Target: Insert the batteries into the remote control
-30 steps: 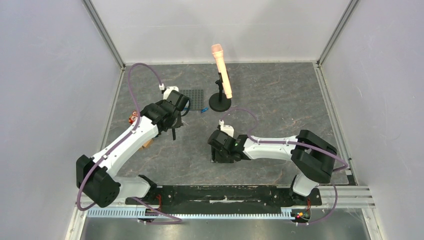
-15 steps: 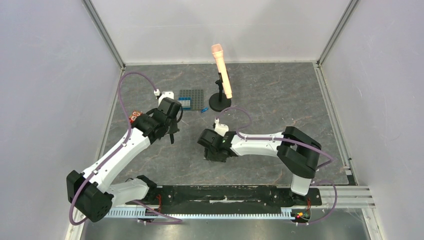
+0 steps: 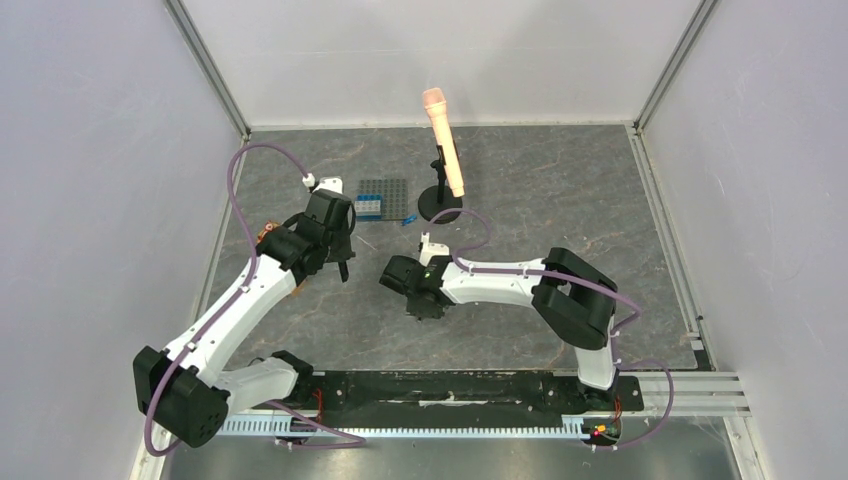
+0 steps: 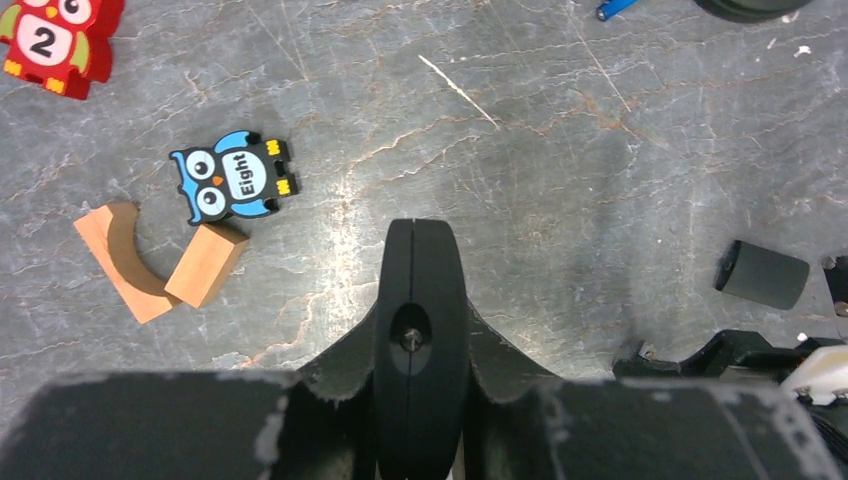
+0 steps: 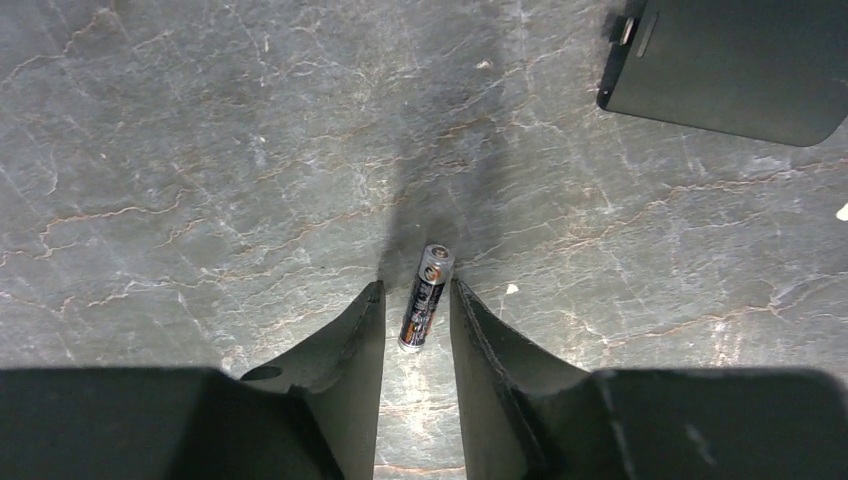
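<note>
Black right gripper: jaws slightly spread, straddling the slim dark silver-tipped cylindrical battery, which lies skewed on the grey marbled tabletop between them, touching neither as far as I can tell. Risk: closing on the skewed round body may roll or squirt it forward, toward the flat black plastic panel ahead-right.
</note>
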{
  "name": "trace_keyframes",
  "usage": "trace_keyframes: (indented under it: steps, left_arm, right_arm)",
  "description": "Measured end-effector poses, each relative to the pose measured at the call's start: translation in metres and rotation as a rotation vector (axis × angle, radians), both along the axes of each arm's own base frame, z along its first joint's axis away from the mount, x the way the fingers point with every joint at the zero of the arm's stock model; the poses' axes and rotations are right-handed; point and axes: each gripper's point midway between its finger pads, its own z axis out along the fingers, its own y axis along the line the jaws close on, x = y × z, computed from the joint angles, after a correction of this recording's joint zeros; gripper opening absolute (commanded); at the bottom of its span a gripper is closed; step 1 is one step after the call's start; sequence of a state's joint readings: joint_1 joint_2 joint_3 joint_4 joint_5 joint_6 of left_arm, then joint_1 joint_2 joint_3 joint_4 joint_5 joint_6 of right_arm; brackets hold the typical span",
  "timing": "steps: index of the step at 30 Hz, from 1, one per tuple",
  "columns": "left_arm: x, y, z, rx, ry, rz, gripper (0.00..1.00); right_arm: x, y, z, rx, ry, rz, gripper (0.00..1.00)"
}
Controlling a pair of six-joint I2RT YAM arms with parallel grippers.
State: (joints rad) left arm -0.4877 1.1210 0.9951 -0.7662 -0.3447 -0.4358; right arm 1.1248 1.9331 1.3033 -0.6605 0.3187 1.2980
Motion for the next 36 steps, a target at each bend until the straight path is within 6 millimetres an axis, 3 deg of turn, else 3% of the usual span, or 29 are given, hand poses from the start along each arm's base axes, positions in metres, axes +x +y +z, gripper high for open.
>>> trace_keyframes:
  steps: [8, 14, 18, 22, 26, 29, 36]
  left_arm:
    - [-0.005, -0.015, -0.004, -0.057, 0.025, -0.081, 0.02]
    - [-0.015, -0.029, -0.012, -0.126, 0.056, -0.143, 0.02]
    - [-0.021, -0.047, -0.019, -0.206, 0.081, -0.213, 0.02]
    - [-0.029, -0.081, -0.019, -0.357, 0.098, -0.346, 0.02]
    - [-0.035, -0.116, -0.006, -0.535, 0.088, -0.462, 0.02]
    - [-0.035, -0.135, 0.009, -0.653, 0.052, -0.521, 0.02]
    - [-0.039, -0.166, 0.056, -0.936, -0.064, -0.611, 0.02]
  right_arm:
    - [0.004, -0.006, -0.002, -0.043, -0.027, 0.038, 0.01]
    - [0.004, -0.009, 0.0, -0.027, -0.078, 0.089, 0.0]
    - [0.004, -0.032, 0.013, -0.064, -0.136, 0.143, 0.0]
    - [0.015, -0.038, 0.063, -0.018, -0.268, 0.205, 0.0]
    - [0.022, -0.04, 0.139, 0.123, -0.458, 0.278, 0.0]
    - [0.018, -0.049, 0.183, 0.227, -0.587, 0.33, 0.0]
    - [-0.004, -0.061, 0.24, 0.409, -0.791, 0.504, 0.0]
